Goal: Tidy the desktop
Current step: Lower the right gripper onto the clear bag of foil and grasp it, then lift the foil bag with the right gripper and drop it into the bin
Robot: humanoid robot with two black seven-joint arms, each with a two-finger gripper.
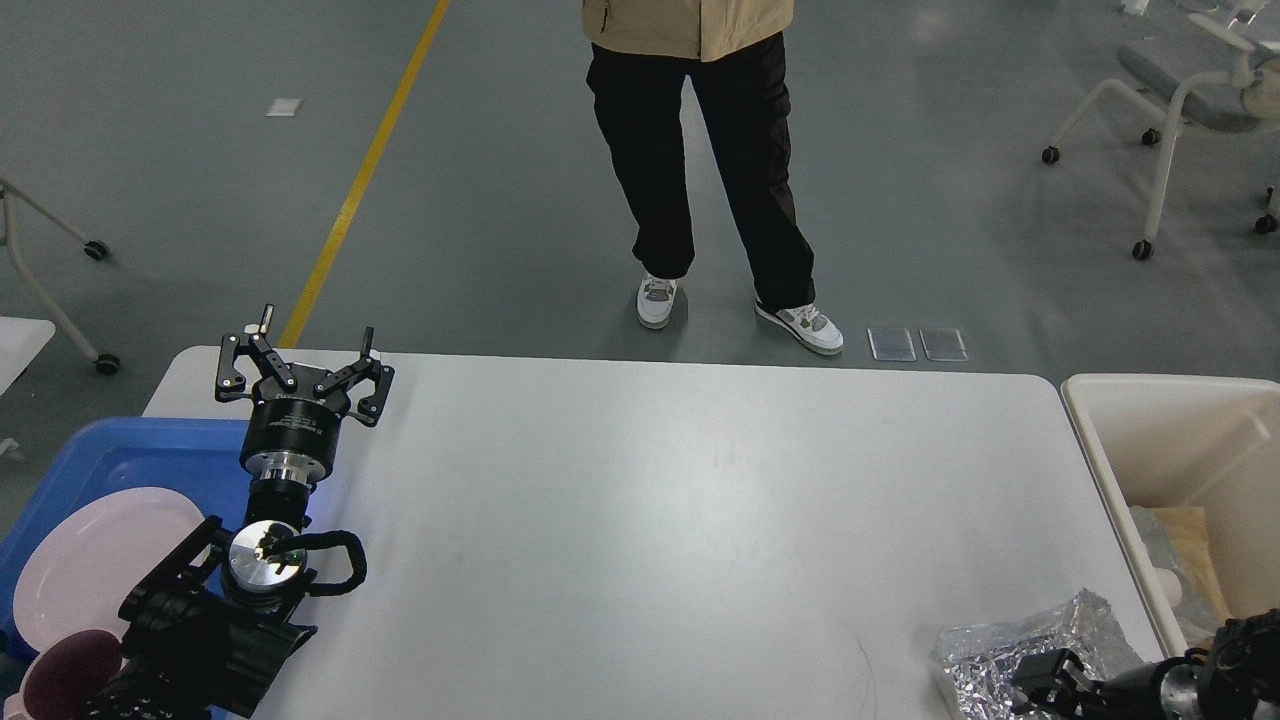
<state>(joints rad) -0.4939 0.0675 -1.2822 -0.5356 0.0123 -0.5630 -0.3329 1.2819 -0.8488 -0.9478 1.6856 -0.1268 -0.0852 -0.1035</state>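
The desktop (640, 520) is a large white tabletop with rounded corners. Over its far left corner my left gripper (317, 330) stands open, holding nothing. A crumpled sheet of silver foil (1040, 635) lies at the near right corner of the desktop. My right gripper (1042, 685) is low at the bottom right, at the near edge of the foil. It is small and dark there, so its fingers cannot be told apart.
At the left edge a blue tray (120, 450) holds a pink plate (90, 560) and a maroon cup (65, 675). A cream bin (1170, 440) with paper and foil scraps stands right of the table. A person (700, 150) stands beyond the far edge.
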